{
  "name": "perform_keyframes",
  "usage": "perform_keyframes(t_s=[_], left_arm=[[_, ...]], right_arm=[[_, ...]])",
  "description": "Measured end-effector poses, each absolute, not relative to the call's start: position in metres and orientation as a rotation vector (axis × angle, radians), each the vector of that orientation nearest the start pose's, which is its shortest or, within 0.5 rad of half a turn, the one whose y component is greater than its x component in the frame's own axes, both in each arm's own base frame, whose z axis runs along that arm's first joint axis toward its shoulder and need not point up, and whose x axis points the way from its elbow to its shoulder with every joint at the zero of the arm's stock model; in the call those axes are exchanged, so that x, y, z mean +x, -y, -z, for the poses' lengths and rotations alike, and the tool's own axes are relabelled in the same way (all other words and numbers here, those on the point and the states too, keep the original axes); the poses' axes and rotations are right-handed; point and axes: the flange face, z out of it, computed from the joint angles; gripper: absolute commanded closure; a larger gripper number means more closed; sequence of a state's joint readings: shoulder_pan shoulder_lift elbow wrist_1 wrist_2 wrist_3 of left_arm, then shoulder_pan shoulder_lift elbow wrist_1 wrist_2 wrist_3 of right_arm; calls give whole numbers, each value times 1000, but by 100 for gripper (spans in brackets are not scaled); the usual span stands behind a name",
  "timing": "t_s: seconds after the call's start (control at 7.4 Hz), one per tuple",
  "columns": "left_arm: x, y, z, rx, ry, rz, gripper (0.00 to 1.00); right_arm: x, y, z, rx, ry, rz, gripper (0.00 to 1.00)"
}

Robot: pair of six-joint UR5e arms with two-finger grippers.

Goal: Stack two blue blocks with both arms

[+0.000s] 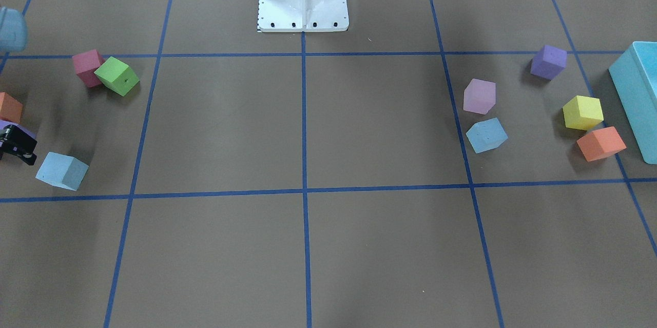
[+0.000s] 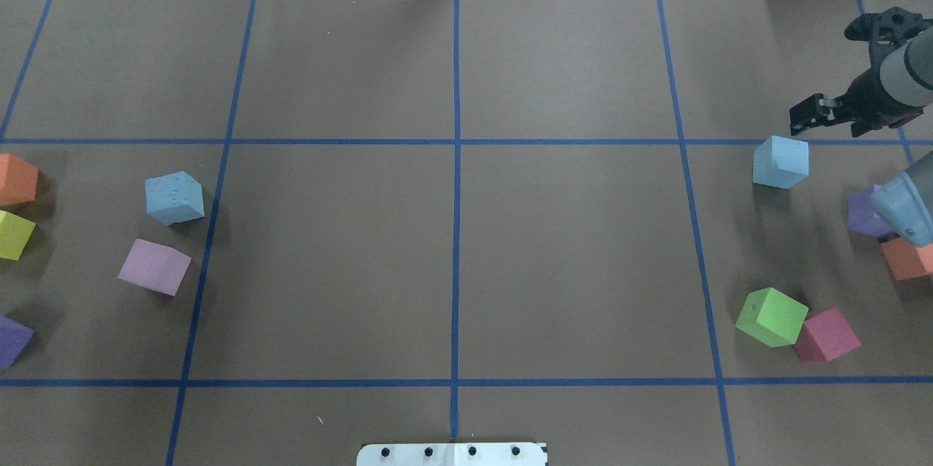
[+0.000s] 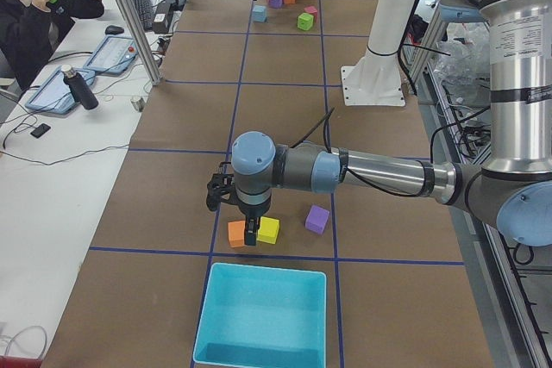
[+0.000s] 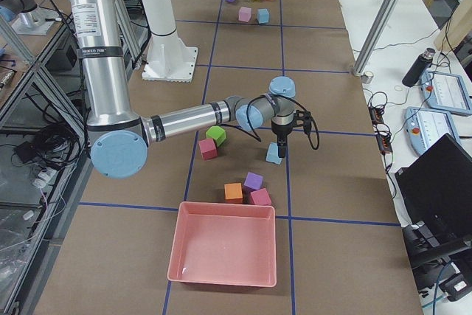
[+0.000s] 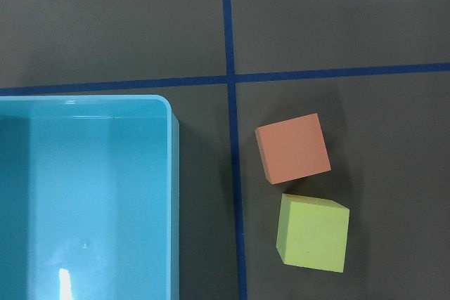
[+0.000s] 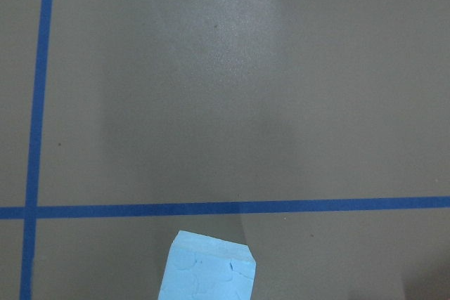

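One pale blue block (image 2: 780,162) lies on the right half of the table and also shows in the front view (image 1: 61,170). My right gripper (image 2: 838,116) hovers just beyond and to the right of it, apart from it, jaws spread and empty. The right wrist view shows only that block's top (image 6: 207,270) at its bottom edge. The other blue block (image 2: 173,197) lies on the left half, next to a pink cube (image 2: 154,266). My left gripper (image 3: 251,237) shows only in the exterior left view, above the orange (image 5: 292,147) and yellow (image 5: 313,232) cubes. It is open.
A turquoise box (image 5: 174,173) stands at the table's left end, and a purple cube (image 1: 548,61) lies near it. Green (image 2: 770,316), red (image 2: 826,335), orange (image 2: 907,259) and purple (image 2: 865,214) cubes lie near the right arm. A pink tray (image 4: 225,245) stands at the right end.
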State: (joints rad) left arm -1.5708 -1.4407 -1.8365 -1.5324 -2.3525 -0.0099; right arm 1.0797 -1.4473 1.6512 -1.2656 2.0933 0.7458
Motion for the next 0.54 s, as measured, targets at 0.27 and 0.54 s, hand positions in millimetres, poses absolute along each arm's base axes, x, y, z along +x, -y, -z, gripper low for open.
perform_keyframes(t_s=[0.27, 0.54], left_arm=[[-63, 439, -593, 88, -781, -30, 2], [-63, 439, -594, 90, -781, -30, 2]], right_arm=[[-216, 533, -545, 97, 717, -127, 1], [-229, 530, -557, 87, 703, -126, 0]])
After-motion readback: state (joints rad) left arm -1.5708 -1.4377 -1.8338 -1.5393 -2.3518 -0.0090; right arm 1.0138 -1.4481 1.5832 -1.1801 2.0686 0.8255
